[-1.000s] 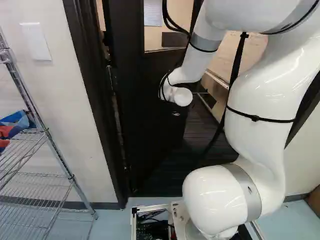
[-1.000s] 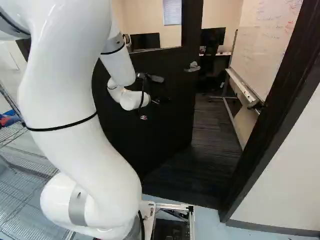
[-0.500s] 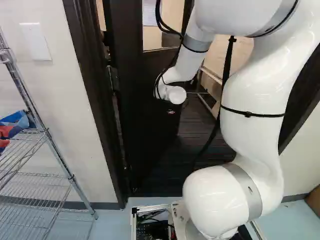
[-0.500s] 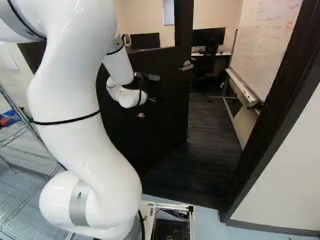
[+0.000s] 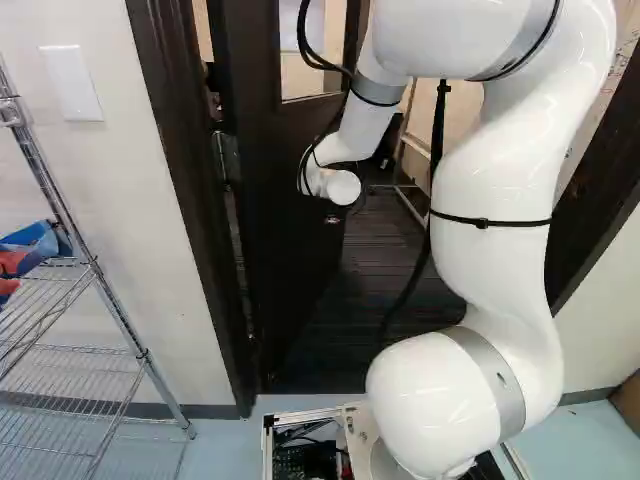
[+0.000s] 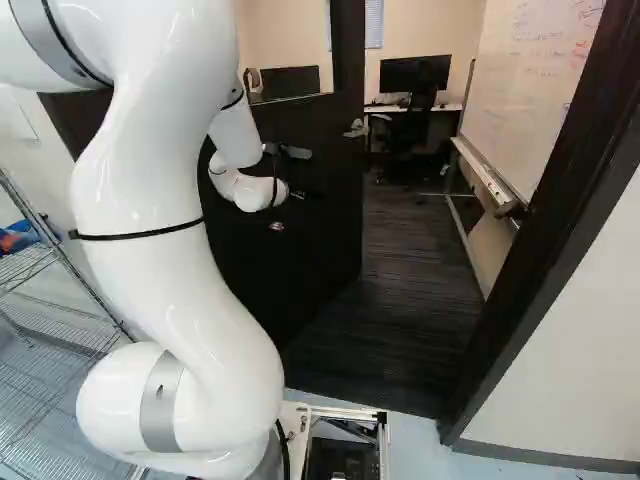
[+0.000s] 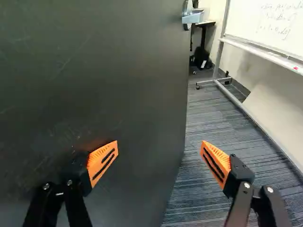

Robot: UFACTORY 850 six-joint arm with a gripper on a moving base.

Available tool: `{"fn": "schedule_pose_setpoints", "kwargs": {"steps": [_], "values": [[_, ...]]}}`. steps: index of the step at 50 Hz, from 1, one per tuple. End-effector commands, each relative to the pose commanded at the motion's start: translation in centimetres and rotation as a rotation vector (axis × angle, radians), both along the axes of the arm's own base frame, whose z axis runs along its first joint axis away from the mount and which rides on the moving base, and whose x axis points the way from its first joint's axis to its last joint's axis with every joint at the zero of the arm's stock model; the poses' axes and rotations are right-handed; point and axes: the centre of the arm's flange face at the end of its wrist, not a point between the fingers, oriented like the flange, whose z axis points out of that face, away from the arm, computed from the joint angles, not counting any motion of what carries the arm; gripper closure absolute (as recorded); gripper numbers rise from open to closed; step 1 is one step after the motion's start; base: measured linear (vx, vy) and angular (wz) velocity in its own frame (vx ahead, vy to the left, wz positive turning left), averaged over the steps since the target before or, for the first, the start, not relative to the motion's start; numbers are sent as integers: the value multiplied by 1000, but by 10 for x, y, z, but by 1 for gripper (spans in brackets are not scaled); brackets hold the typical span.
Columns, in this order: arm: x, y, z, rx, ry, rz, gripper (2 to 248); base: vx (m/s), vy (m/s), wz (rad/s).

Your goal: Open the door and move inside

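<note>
The dark door [image 6: 315, 245] stands partly open into the room, its window at the top. Its lever handle [image 6: 356, 129] is near the free edge; in the wrist view the handle [image 7: 191, 19] lies ahead of the gripper, apart from it. My gripper [image 6: 303, 195] is below the handle at the door's face, small and dark in the right base view. In the wrist view the gripper [image 7: 160, 146] is open, nothing held. One orange finger [image 7: 102, 161] is close to the door face, contact unclear; the other [image 7: 216, 163] is beyond the free edge, over the floor.
Dark door-frame posts rise at both sides of the opening, one [image 5: 195, 220] near a wire rack [image 5: 145, 355], the other [image 6: 555, 220] by the right wall. Inside are a wheeled whiteboard [image 6: 530, 90], a chair, and a desk with a monitor [image 6: 415, 73]. Dark carpet [image 6: 400, 330] covers the room's floor.
The door has swung further inward, widening the opening. My arm has moved with it, toward the hinge side in both base views. The base has not visibly moved.
</note>
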Motion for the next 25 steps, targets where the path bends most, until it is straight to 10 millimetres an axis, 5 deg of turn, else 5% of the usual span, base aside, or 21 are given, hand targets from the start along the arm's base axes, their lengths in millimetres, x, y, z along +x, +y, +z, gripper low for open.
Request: {"fn": "schedule_pose_setpoints", "kwargs": {"steps": [25], "values": [[3, 22, 0, -15, -5, 67, 3, 0, 0, 0]]}}
